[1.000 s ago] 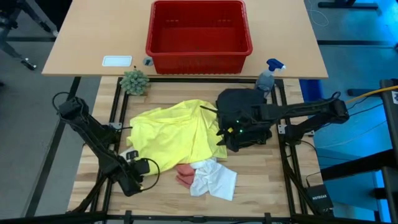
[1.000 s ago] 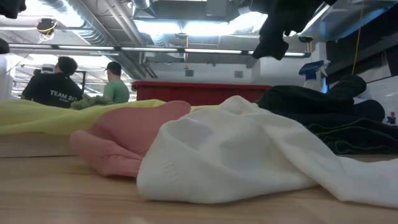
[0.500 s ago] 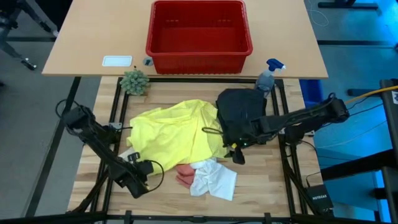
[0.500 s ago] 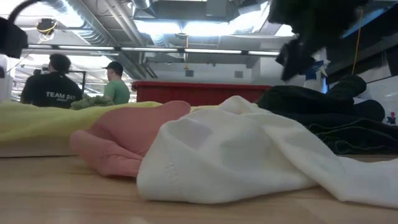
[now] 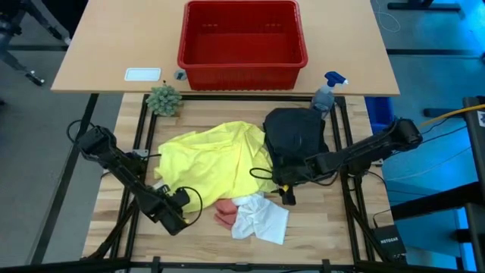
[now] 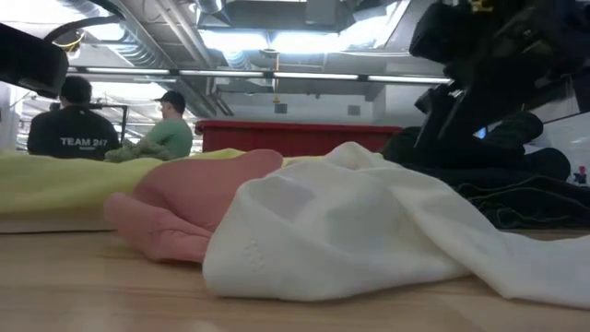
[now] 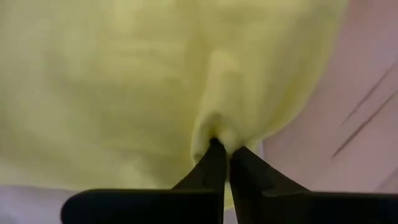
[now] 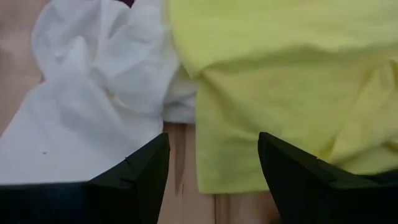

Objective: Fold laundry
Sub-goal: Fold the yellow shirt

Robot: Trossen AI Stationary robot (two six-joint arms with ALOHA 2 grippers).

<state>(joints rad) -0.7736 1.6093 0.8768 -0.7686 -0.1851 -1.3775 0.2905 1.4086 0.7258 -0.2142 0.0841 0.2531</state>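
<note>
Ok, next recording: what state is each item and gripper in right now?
Yellow T-shirt: crumpled, unfolded, edge pinched by left gripper.
Black trousers: folded into a compact bundle.
Pink cloth: bunched, partly under white cloth.
White cloth: crumpled.
Red basket: upright, nothing seen inside.
Left gripper: shut on the T-shirt.
Right gripper: fingers open, above the T-shirt's edge, holding nothing.

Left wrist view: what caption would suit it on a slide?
Left hand shut, pinching a fold of the yellow T-shirt.
</note>
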